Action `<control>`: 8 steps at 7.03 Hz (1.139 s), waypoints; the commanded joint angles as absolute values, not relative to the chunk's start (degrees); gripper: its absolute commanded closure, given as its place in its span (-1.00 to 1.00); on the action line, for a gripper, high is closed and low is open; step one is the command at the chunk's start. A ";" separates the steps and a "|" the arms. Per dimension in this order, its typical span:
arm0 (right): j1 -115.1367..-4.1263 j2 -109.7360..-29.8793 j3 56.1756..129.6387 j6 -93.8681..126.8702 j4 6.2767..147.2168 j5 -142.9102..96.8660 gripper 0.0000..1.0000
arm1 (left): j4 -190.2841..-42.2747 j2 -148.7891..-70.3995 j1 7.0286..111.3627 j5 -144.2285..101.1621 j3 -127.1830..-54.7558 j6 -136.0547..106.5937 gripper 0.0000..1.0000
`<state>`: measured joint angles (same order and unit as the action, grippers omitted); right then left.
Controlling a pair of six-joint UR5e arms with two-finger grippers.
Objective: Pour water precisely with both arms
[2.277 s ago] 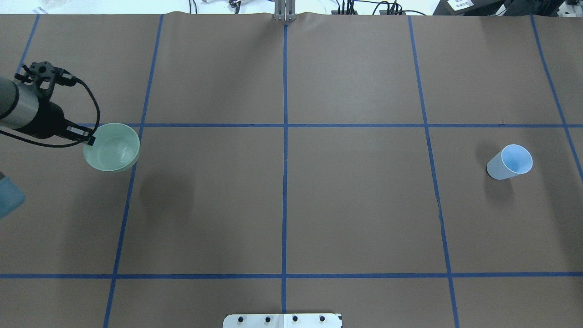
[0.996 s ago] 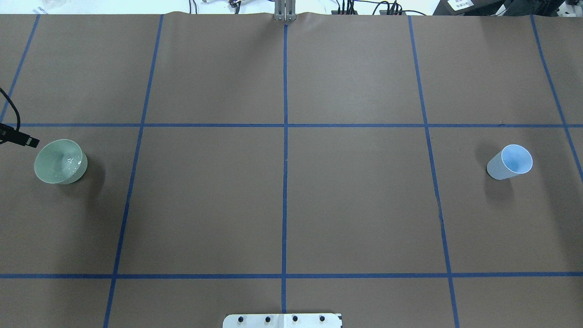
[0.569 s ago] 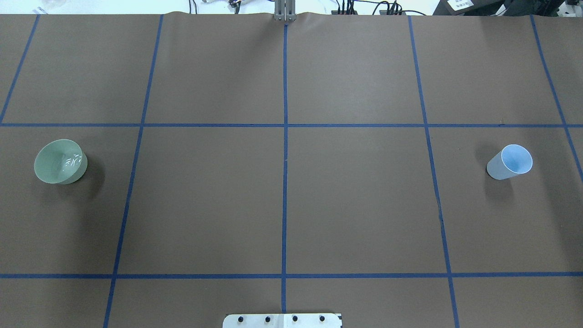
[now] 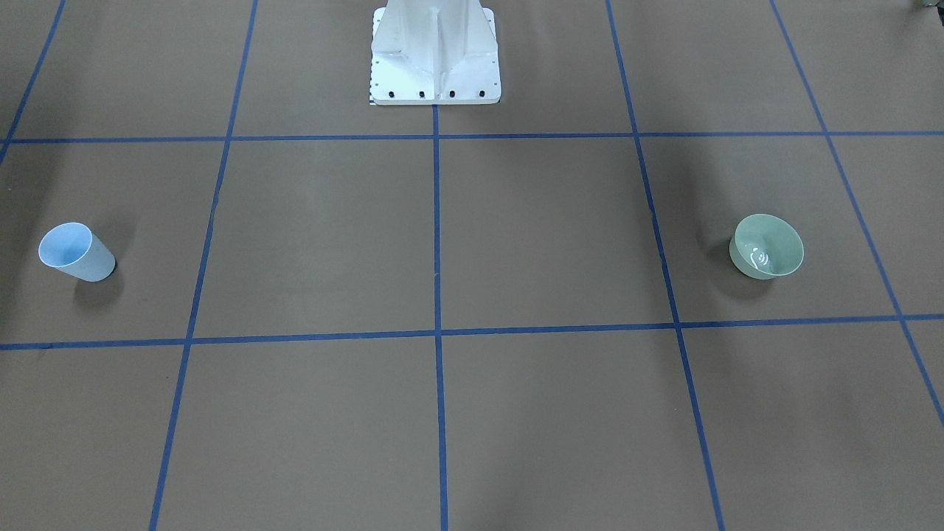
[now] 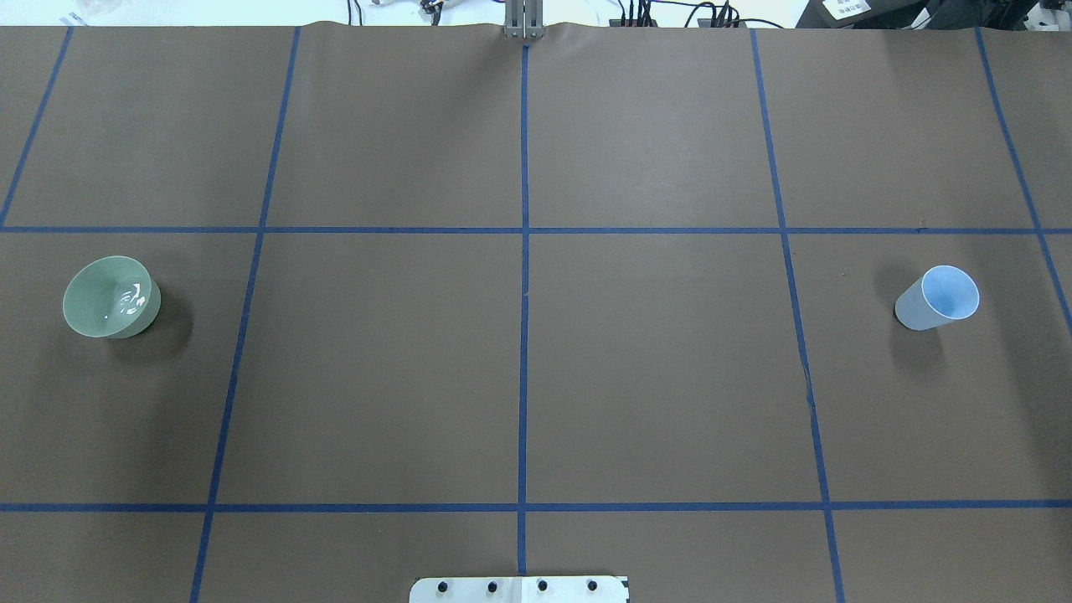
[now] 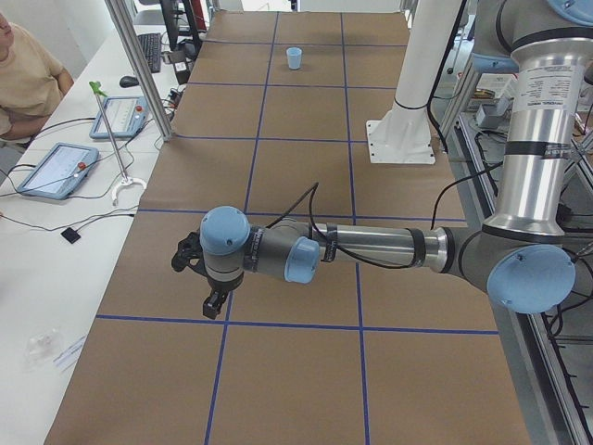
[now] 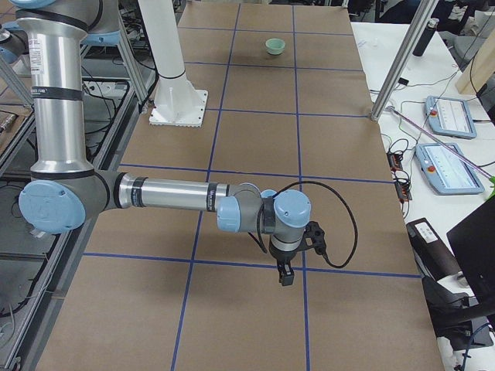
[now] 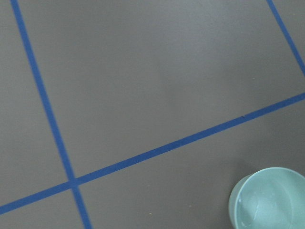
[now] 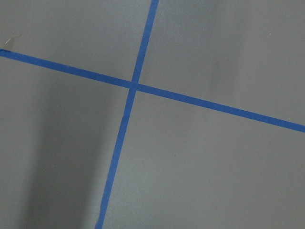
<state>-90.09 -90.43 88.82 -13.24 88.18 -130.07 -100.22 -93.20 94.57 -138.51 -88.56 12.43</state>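
Observation:
A pale green bowl stands on the brown table at the left, also in the front view and at the lower right of the left wrist view. The water shows as white glints inside it. A light blue cup stands alone at the far right. Both arms are outside the overhead and front views. My left gripper hangs above the table in the exterior left view. My right gripper hangs above a tape line in the exterior right view. I cannot tell whether either is open or shut.
The white pedestal base stands at the robot's side of the table. Blue tape lines divide the brown surface into squares. Operator tablets and cables lie on the white bench beyond the table.
The left gripper held the green bowl by its rim above the table; the bowl now stands on the table further left, and the arm has withdrawn past the overhead view's left edge.

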 commanded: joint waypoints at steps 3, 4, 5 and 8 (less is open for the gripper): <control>-90.09 -90.70 89.12 -13.53 88.07 -130.08 -1.00 | -100.19 -88.43 96.07 -137.56 -87.88 6.59 -1.00; -90.09 -90.70 89.03 -13.45 88.07 -130.08 -1.00 | -99.85 -87.03 95.98 -134.07 -88.33 6.59 -1.00; -90.09 -90.62 88.86 -13.53 88.07 -130.08 -1.00 | -100.37 -85.27 95.80 -133.86 -88.07 6.59 -1.00; -90.09 -90.88 88.77 -13.45 88.07 -130.08 -1.00 | -100.37 -85.08 95.54 -133.68 -88.33 6.86 -1.00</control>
